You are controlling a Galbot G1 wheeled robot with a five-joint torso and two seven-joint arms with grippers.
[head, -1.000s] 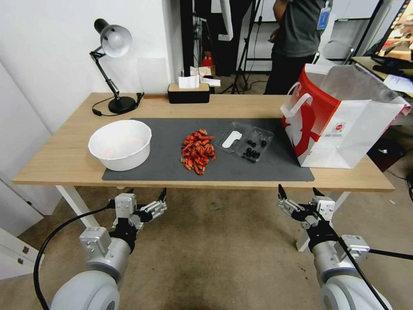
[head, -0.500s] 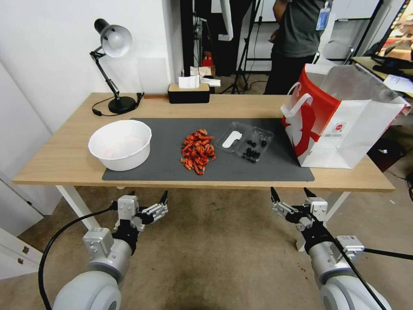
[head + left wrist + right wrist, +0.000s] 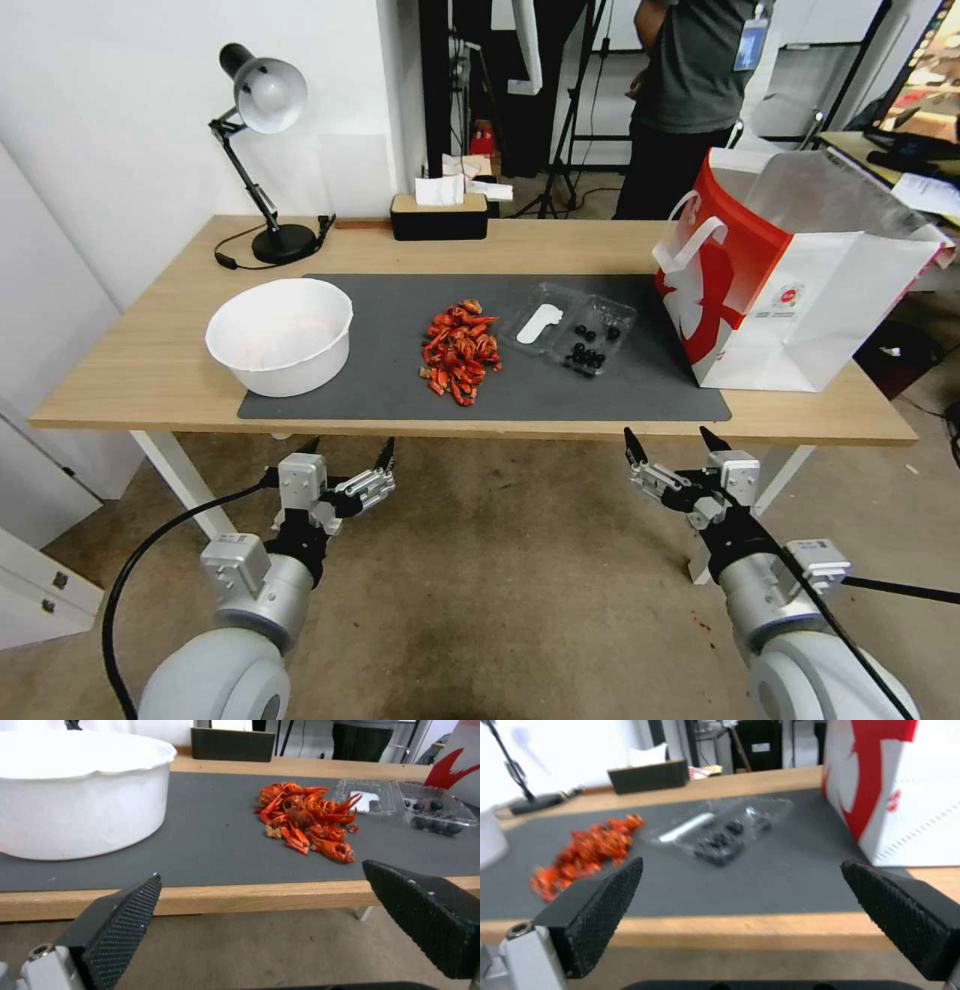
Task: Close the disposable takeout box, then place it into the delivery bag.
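Observation:
The disposable takeout box (image 3: pixel 570 333) lies open on the dark mat, one clear half bearing a white sticker, the other holding small dark berries. It also shows in the left wrist view (image 3: pixel 406 805) and the right wrist view (image 3: pixel 725 829). The delivery bag (image 3: pixel 800 285) stands open at the table's right end, just right of the box, with red and white sides (image 3: pixel 905 787). Both arms hang below the table's front edge. My left gripper (image 3: pixel 350 446) (image 3: pixel 260 873) is open and empty, and so is my right gripper (image 3: pixel 668 437) (image 3: pixel 741 862), which sits below and in front of the box.
A round white bowl (image 3: pixel 280 335) sits at the mat's left. A pile of red crayfish (image 3: pixel 460 350) lies between bowl and box. A desk lamp (image 3: pixel 262 100) and a black tissue box (image 3: pixel 438 215) stand at the back. A person stands behind the table.
My right gripper has shifted a little to the left below the table edge. The left gripper has edged slightly right. Nothing on the table has moved.

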